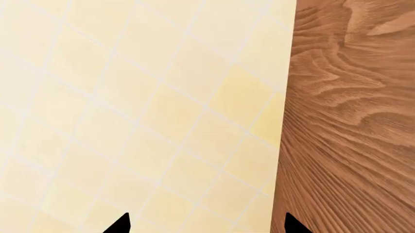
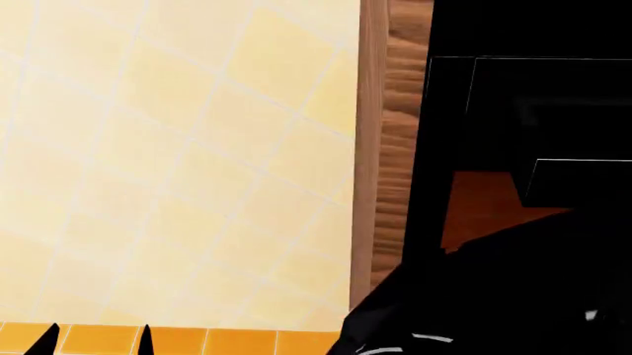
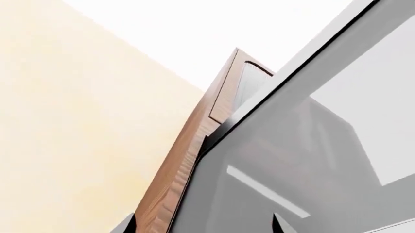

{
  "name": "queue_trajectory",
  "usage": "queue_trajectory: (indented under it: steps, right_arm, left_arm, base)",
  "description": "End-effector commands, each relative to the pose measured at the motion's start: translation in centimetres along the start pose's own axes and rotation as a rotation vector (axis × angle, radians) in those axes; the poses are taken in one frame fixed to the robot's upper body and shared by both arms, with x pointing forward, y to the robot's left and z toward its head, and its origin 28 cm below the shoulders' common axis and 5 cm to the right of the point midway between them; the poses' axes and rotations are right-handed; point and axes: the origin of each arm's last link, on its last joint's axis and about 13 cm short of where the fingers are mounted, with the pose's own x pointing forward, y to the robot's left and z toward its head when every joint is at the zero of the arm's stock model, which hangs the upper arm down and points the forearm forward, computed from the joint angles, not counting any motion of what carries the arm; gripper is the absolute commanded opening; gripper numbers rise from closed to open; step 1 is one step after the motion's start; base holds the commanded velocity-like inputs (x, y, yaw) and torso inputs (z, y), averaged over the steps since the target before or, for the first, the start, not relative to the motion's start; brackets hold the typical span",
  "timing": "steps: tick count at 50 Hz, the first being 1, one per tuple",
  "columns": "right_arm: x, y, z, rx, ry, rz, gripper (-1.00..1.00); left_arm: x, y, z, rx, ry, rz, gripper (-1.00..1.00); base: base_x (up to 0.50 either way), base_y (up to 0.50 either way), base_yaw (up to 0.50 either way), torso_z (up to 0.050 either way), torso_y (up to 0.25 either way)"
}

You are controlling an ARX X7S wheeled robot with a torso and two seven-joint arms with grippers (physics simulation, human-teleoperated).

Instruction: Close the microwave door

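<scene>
Two black fingertips (image 1: 120,224) of your left gripper (image 1: 206,224) stand wide apart in the left wrist view, jaws open on nothing, over cream wall tiles (image 1: 129,111) beside a wood-grain cabinet panel (image 1: 350,121). From the head, the microwave door (image 2: 523,111) fills the right side, glossy black, next to the cabinet strip. Your right gripper (image 3: 202,224) shows parted tips, jaws open, near the door's grey glass.

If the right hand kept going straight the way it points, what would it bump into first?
Probably the microwave door: its glossy panel fills the view just ahead of the right hand. How far off is unclear.
</scene>
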Motion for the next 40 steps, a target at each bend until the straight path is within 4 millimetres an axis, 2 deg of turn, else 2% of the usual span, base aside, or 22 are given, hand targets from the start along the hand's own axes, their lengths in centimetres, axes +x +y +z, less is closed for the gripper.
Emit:
queue_trajectory:
  steps: [1, 2, 11, 32, 40]
  right_arm:
    - [1.1, -0.6, -0.9, -0.009, 0.056, -0.037, 1.00]
    - [2.0, -1.3, -2.2, -0.022, 0.114, -0.078, 1.00]
    - [2.8, -1.4, -3.5, -0.047, 0.168, -0.100, 1.00]
    - [3.4, -1.0, -4.5, 0.054, 0.202, -0.087, 1.00]
    - [4.1, -1.2, -6.4, 0.070, 0.252, -0.113, 1.00]
  left_arm:
    - [0.1, 0.0, 0.0, 0.000, -0.001, 0.001, 1.00]
    - [0.0, 0.0, -0.1, 0.002, -0.001, -0.001, 1.00]
    - [-0.1, 0.0, 0.1, 0.002, -0.002, -0.002, 1.00]
    - [0.0, 0.0, 0.0, 0.003, -0.006, -0.004, 1.00]
    - [0.0, -0.1, 0.0, 0.005, -0.006, -0.005, 1.00]
  base:
    - [0.00, 0.00, 0.00, 0.000, 0.000]
    - [0.00, 0.00, 0.00, 0.000, 0.000]
    - [0.00, 0.00, 0.00, 0.000, 0.000]
    - [0.00, 0.00, 0.00, 0.000, 0.000]
    - [0.00, 0.00, 0.00, 0.000, 0.000]
